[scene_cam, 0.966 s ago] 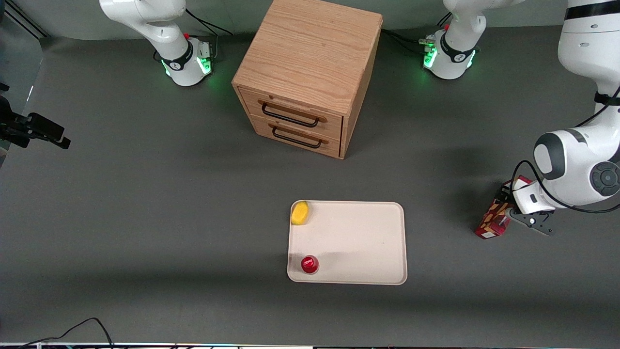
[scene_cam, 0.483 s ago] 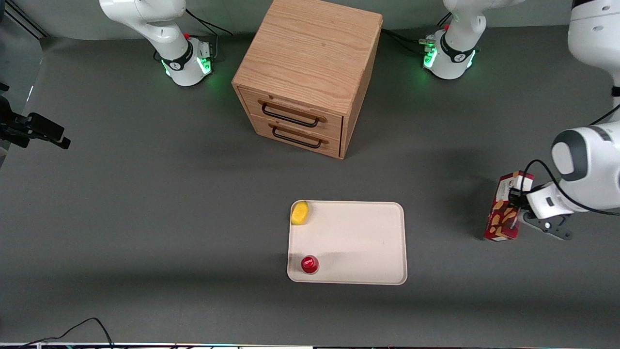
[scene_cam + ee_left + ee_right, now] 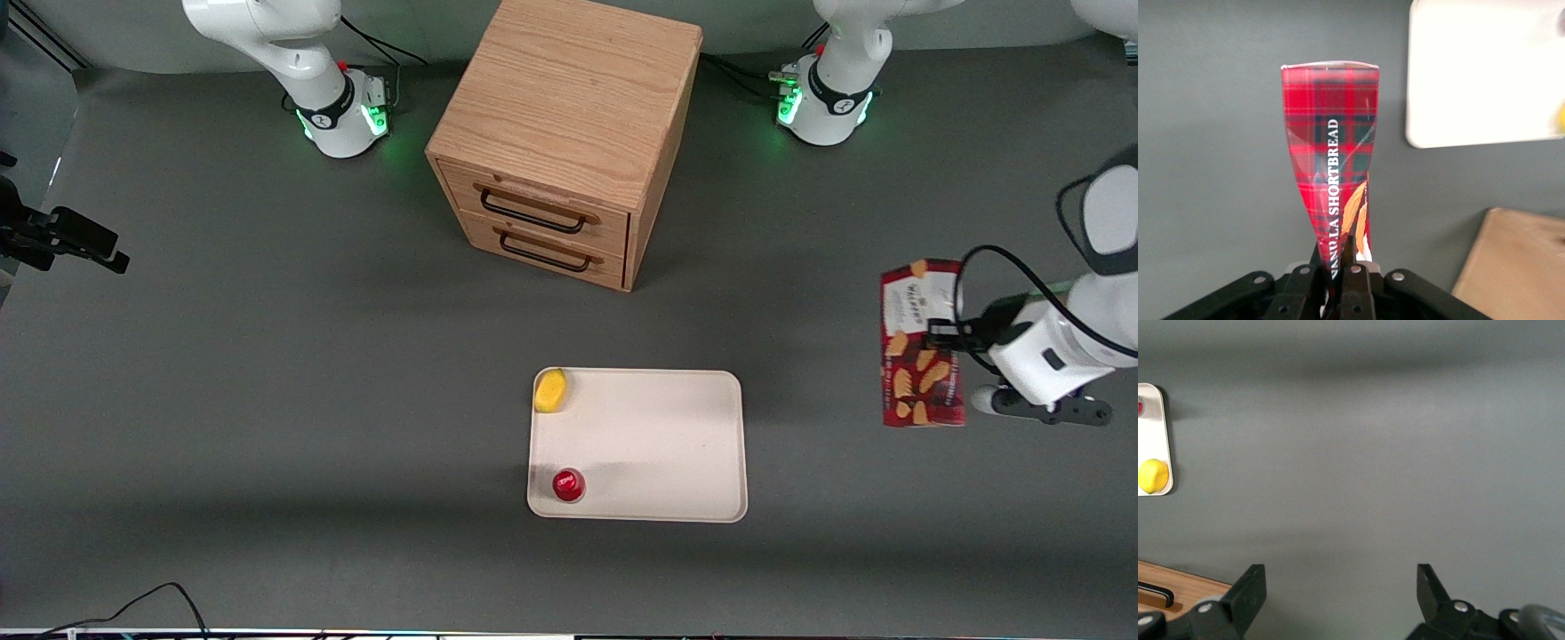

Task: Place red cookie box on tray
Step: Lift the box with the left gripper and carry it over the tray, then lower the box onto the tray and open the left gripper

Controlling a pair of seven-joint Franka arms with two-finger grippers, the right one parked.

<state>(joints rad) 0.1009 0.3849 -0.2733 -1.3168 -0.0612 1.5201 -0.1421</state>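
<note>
Fingers (image 3: pixel 1353 283) of the gripper (image 3: pixel 944 334) clamp the red cookie box (image 3: pixel 921 356) above the desk's (image 3: pixel 267 373) working-arm end; next we carry it over the tray (image 3: pixel 658 444).

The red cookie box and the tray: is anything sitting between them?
No. In the front view only bare grey table separates the red cookie box, held in the gripper, from the tray.

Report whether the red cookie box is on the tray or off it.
Off. The red cookie box hangs clamped in the gripper toward the working arm's end, apart from the tray.
</note>
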